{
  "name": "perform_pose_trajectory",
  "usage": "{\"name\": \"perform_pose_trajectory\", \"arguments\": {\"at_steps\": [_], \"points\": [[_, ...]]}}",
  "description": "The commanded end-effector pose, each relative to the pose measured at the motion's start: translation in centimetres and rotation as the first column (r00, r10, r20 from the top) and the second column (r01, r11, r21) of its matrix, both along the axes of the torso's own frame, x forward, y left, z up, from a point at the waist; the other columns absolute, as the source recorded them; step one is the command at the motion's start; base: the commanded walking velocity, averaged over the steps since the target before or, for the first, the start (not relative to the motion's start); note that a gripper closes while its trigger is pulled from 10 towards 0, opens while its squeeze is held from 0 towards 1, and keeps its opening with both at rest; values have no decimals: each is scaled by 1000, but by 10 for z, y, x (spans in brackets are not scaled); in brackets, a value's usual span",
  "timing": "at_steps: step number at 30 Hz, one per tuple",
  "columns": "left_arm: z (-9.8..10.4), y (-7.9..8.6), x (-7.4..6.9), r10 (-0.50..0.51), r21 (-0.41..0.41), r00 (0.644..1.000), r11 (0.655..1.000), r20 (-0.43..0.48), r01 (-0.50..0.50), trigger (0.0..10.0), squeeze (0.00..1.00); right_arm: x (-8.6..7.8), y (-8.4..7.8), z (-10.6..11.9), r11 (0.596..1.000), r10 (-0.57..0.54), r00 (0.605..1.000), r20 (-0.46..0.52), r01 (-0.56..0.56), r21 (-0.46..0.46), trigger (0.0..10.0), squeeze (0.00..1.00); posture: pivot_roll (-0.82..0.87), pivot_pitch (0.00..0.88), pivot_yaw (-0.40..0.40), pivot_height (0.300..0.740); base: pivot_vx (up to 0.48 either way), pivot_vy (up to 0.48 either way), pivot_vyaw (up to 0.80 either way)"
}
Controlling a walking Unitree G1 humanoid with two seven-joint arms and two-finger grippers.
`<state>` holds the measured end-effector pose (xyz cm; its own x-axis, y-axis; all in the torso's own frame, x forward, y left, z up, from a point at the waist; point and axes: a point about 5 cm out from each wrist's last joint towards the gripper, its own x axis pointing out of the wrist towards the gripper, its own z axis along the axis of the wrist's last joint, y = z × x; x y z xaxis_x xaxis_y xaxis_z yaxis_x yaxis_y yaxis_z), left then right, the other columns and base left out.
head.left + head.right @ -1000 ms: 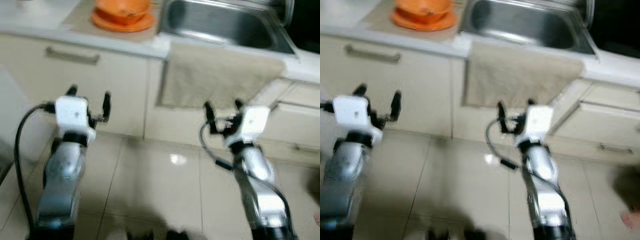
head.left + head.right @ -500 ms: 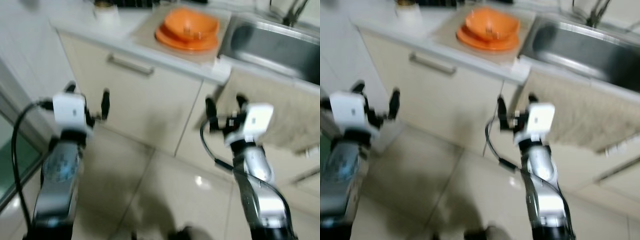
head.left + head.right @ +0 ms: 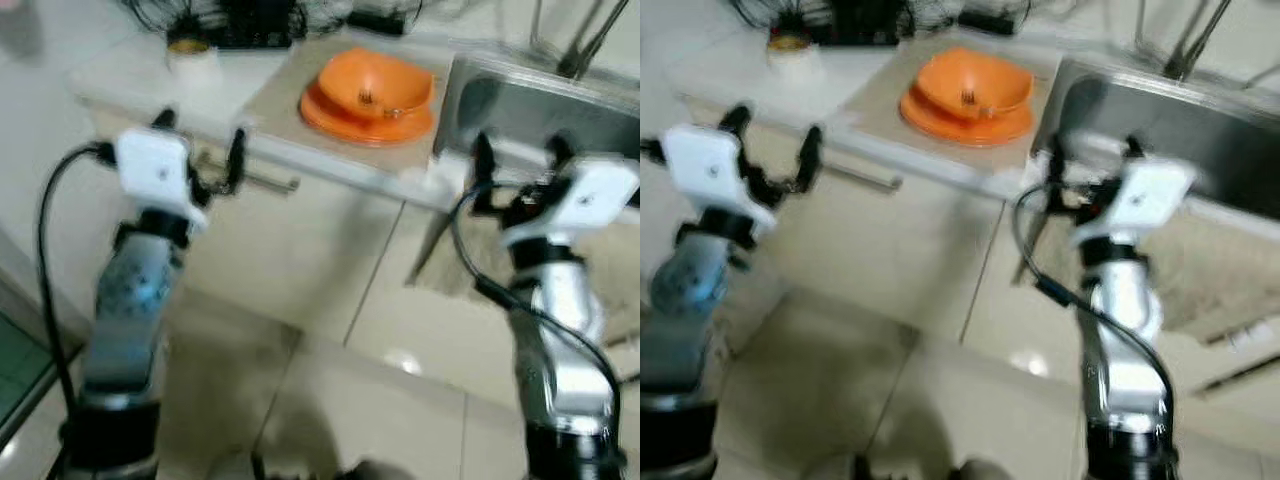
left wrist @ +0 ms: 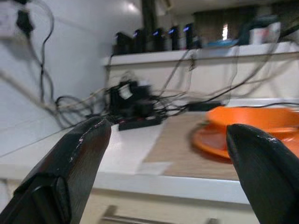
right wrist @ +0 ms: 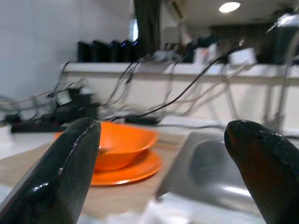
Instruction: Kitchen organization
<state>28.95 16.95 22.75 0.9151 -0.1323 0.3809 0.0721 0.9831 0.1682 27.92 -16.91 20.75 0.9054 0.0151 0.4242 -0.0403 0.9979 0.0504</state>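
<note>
Left eye view gives you the orange bowl (image 3: 374,83) sitting upright, mouth up, on an orange plate (image 3: 366,119); both are round, so you get no long axis to read. They rest on a beige mat (image 3: 300,90) on the pale counter (image 3: 130,75), just beside the steel sink (image 3: 530,105). Something small lies inside the bowl, too blurred to name.

Your left gripper (image 3: 197,150) is raised in front of the cabinet drawer handle (image 3: 262,181), fingers spread wide, holding and touching nothing. Your right gripper (image 3: 515,170) is up at the sink's front edge, fingers likewise spread apart and empty, near the beige towel (image 3: 600,280) hanging below the sink.

Right wrist view shows you the bowl's glossy orange wall between the fingers (image 5: 65,168). A black tangle of cables (image 3: 240,20) sits at the back of the counter, with a small white jar (image 3: 190,55) nearby.
</note>
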Motion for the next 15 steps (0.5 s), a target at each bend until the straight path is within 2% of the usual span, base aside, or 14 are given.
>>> {"name": "perform_pose_trajectory", "arguments": {"at_steps": [1, 7, 13, 15], "points": [[2, -14, -5, -43, -3, 999, 999, 16, 43, 10000, 0, -6, -8, 0, 999, -31, 1000, -1, 31, -10, 10000, 0, -194, 126, -64, 740, 382, 0, -788], [6, -20, -12, -73, 33, 996, 997, 41, 72, 10000, 0, -12, -8, -1, 999, -32, 999, -18, 32, -18, 10000, 0, -194, 129, -66, 740, 373, 0, -788], [7, -22, -14, -92, 19, 995, 996, 43, 91, 10000, 0, -17, -8, 3, 999, -36, 999, -6, 36, -12, 10000, 0, -200, 136, -62, 740, 377, 0, -786], [6, -22, -14, -94, 21, 995, 995, 40, 93, 10000, 0, -17, -7, 4, 1000, -27, 1000, 1, 27, -14, 10000, 0, -201, 137, -62, 740, 375, 0, 0]]}}
